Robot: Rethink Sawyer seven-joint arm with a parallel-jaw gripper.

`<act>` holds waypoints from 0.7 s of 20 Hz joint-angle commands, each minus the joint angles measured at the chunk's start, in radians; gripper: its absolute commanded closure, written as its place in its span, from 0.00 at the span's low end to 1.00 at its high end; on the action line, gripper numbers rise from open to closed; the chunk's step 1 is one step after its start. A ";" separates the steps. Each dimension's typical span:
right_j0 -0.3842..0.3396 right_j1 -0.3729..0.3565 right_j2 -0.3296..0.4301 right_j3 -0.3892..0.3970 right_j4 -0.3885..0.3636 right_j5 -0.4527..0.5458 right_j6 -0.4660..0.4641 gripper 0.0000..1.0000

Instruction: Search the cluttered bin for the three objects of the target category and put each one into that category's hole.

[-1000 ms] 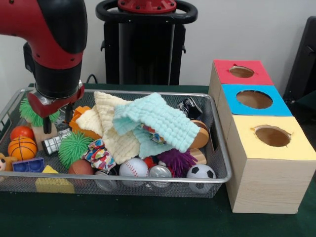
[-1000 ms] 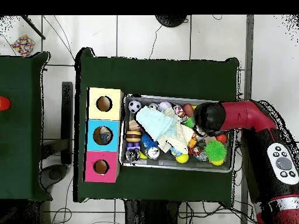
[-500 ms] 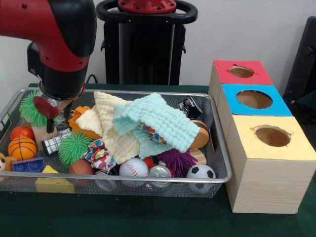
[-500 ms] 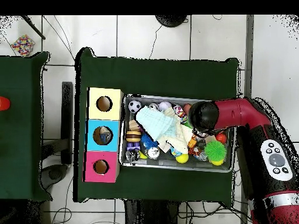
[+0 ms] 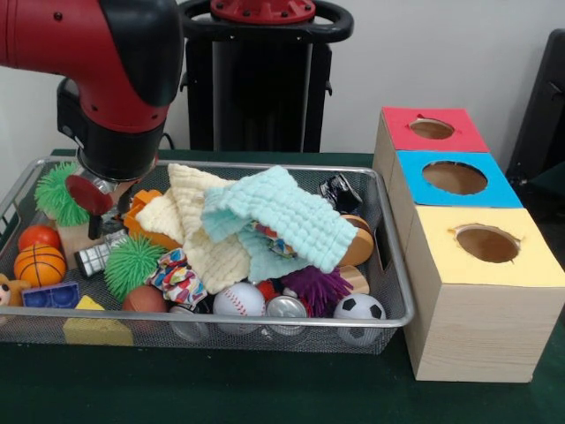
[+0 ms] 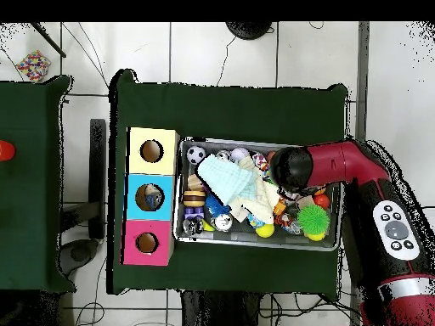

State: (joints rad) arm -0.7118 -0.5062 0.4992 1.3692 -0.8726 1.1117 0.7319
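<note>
Gripper (image 5: 95,208) low over the left end of the wire bin (image 5: 265,320) in the front view, hanging from the red and black arm (image 5: 106,79) just beside a green spiky ball (image 5: 55,194) and above a small silver can (image 5: 97,256). Open or closed: open.

Heaped at the bin's middle, a mint cloth (image 5: 282,216) draped across a cream cloth (image 5: 199,230). Along the near rim, from left: a basketball (image 5: 39,263), a blue brick (image 5: 51,296), a yellow block (image 5: 95,329), a second green spiky ball (image 5: 132,263), a baseball (image 5: 238,300), a purple spiky ball (image 5: 316,287) and a soccer ball (image 5: 358,309).

Right of the bin and touching it, 3 boxes in a row, each with 1 round hole on top: yellow box (image 5: 441,256) nearest, blue box (image 5: 415,177) in the middle, red box (image 5: 402,132) farthest.

Seen from overhead only: something lying inside the hole of the blue box (image 6: 136,197), too small to identify, with the holes of the yellow box (image 6: 136,151) and red box (image 6: 132,243) plain brown. Gripper hidden there beneath the arm's rounded end (image 6: 289,167), at the bin's (image 6: 255,243) end farthest from the boxes.
</note>
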 commanded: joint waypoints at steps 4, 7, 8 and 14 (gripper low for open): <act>0.022 0.035 -0.052 -0.049 -0.076 0.123 -0.236 0.00; 0.034 0.036 -0.061 -0.045 -0.085 0.149 -0.265 0.00; 0.039 0.038 -0.064 -0.046 -0.090 0.159 -0.278 0.00; 0.028 0.059 -0.061 -0.041 -0.068 0.151 -0.272 0.00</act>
State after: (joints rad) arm -0.6866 -0.5039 0.4593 1.3491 -0.8796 1.1750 0.7319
